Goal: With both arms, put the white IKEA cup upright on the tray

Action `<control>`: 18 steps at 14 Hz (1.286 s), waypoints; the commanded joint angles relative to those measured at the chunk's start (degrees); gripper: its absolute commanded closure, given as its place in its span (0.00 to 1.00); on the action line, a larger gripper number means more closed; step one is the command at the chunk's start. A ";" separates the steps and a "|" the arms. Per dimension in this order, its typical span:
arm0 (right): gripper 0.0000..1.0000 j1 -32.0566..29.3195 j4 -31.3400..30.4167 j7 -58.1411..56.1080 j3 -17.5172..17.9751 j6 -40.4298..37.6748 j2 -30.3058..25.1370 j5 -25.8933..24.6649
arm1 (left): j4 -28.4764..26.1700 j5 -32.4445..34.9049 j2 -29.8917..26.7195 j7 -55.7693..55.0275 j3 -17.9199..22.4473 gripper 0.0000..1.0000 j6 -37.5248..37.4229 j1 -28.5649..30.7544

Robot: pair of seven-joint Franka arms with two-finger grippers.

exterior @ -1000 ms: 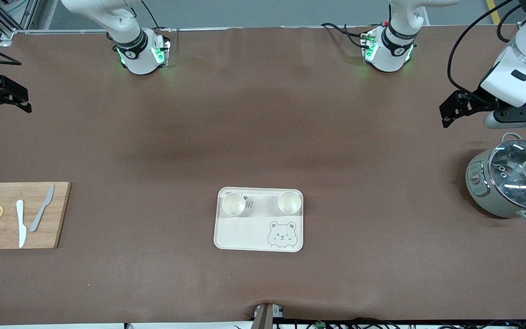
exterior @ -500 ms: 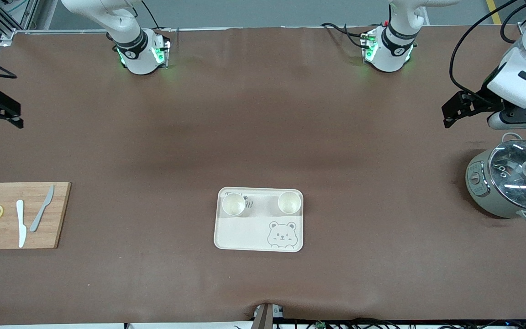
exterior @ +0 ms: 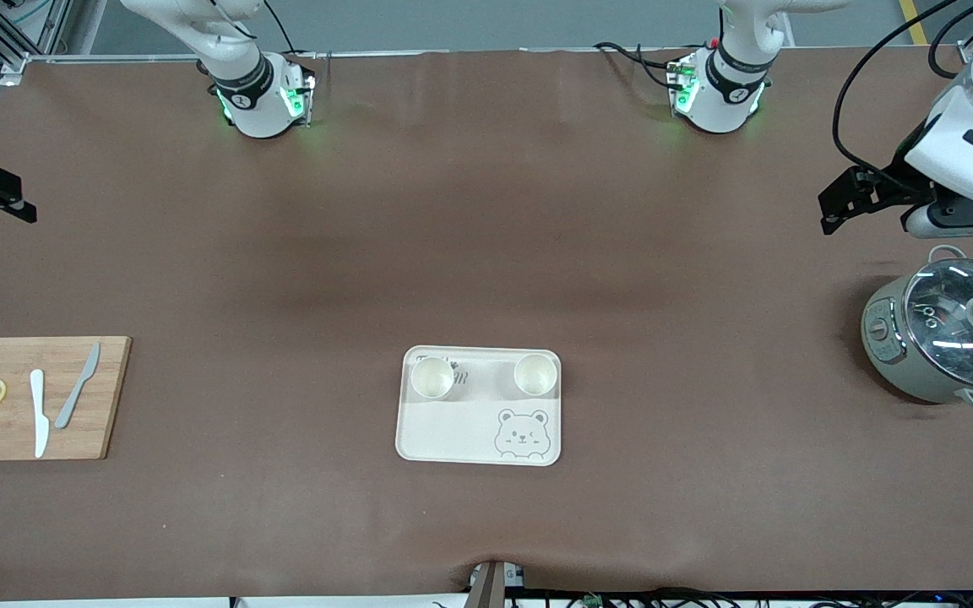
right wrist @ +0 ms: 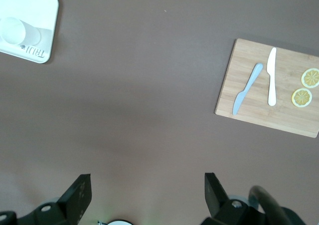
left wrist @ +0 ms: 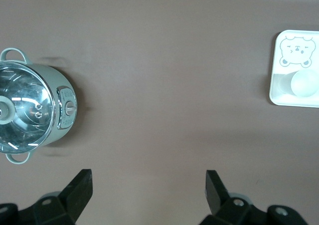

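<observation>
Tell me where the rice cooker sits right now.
In the front view the rice cooker stands on the table at the left arm's end, under the open left gripper, well away from the tray at the middle.

Left hand (exterior: pixel 830 215) and right hand (exterior: pixel 18 207) open, raised.

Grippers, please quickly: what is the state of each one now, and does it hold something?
Left gripper: open, holds nothing, over bare table beside the pot.
Right gripper: open, holds nothing, over bare table at its own end.
</observation>
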 commanded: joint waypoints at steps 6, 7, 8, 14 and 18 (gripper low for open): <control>0.00 1.15 -13.54 -0.47 -0.97 6.70 -9.58 -0.91 | 0.84 -1.44 0.05 1.06 0.21 0.00 -0.76 1.08; 0.00 1.75 -13.65 -0.56 -2.81 5.06 -9.59 -0.82 | 0.84 -1.44 0.22 1.06 0.21 0.00 -0.76 1.25; 0.00 1.93 -12.35 -0.65 -2.83 4.26 -9.33 -0.91 | 1.02 -1.53 0.23 0.97 0.12 0.00 -0.76 1.43; 0.00 5.01 -8.73 -0.74 -2.39 3.82 -9.15 -5.84 | 2.95 -1.53 0.49 1.15 0.12 0.00 -1.73 1.52; 0.00 2.90 -8.73 -0.83 -3.71 1.09 -8.01 2.24 | 2.95 -1.53 1.10 1.14 0.12 0.00 -1.73 1.52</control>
